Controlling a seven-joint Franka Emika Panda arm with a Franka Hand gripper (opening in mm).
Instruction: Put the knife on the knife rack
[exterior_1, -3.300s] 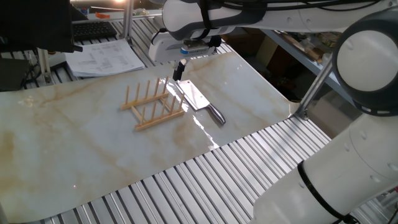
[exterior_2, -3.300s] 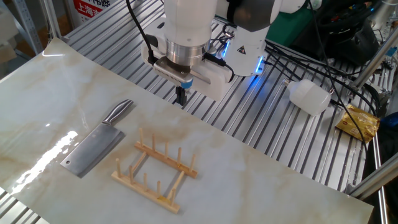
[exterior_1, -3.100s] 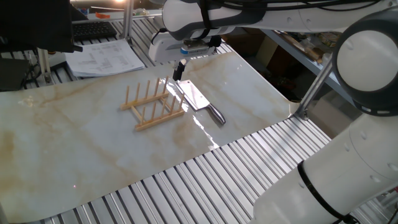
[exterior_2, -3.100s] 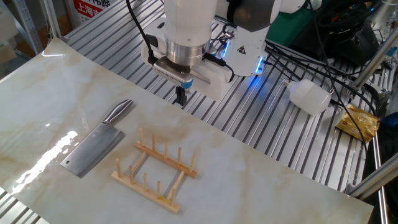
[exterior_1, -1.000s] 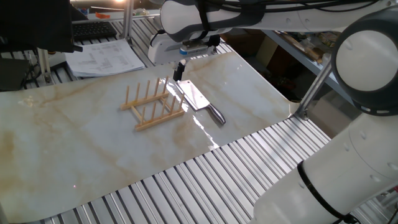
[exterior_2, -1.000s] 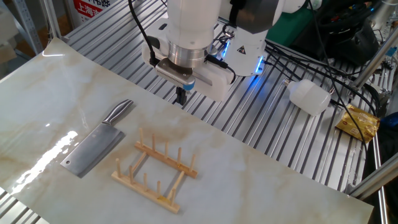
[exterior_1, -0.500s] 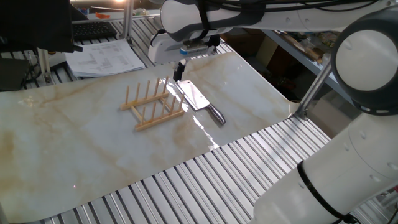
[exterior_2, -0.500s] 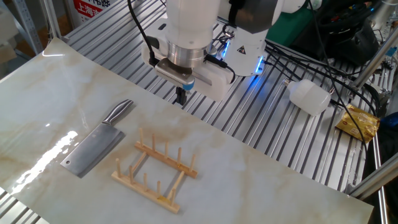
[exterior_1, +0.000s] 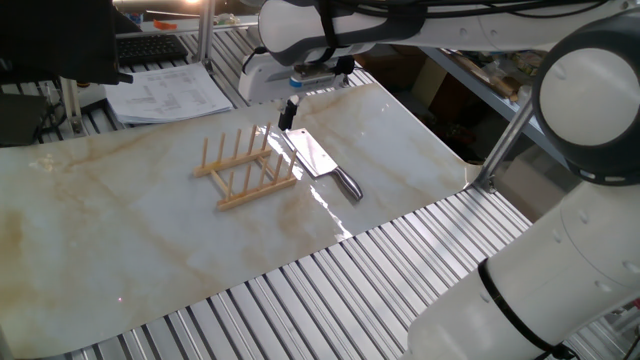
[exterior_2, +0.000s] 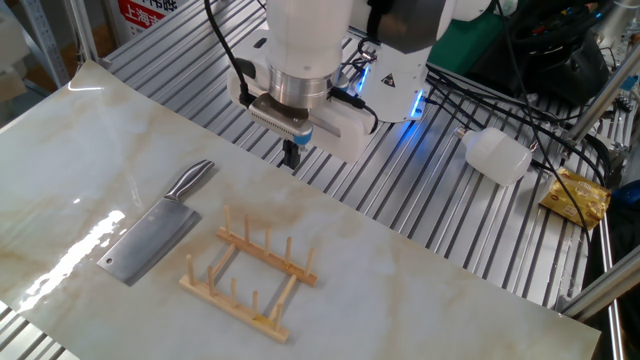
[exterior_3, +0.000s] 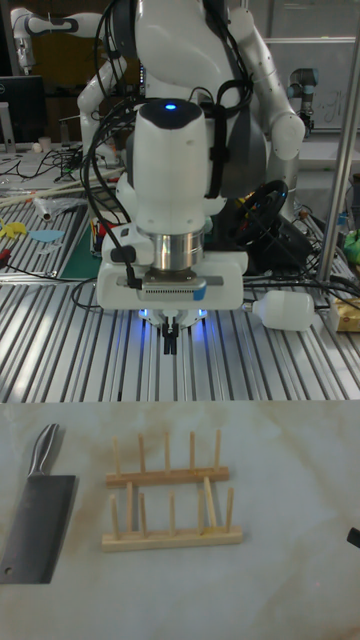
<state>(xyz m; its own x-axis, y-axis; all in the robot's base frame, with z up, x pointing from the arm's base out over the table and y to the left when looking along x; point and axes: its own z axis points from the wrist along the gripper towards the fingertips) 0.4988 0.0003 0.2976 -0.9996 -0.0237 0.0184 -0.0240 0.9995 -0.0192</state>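
Note:
The knife (exterior_2: 148, 240), a steel cleaver with a rounded metal handle, lies flat on the marble mat to the left of the knife rack (exterior_2: 252, 275). In the tall fixed view the knife (exterior_3: 38, 512) is at the lower left and the light-wood pegged knife rack (exterior_3: 170, 495) stands at the centre. In one fixed view the knife (exterior_1: 320, 160) rests just right of the knife rack (exterior_1: 247, 170). My gripper (exterior_2: 292, 158) hangs shut and holding nothing above the mat's far edge, beyond the rack and clear of both. It also shows as the gripper (exterior_3: 172, 345) and the gripper (exterior_1: 287, 112).
The marble mat (exterior_2: 420, 290) lies on a slatted metal table (exterior_2: 440, 210). A white plastic bottle (exterior_2: 497, 155) and a yellow packet (exterior_2: 577, 195) lie on the slats off to one side. Papers (exterior_1: 170, 92) and a keyboard (exterior_1: 150, 47) sit beyond the mat.
My gripper has shifted only a hair sideways above the mat's far edge. Knife and rack have not moved.

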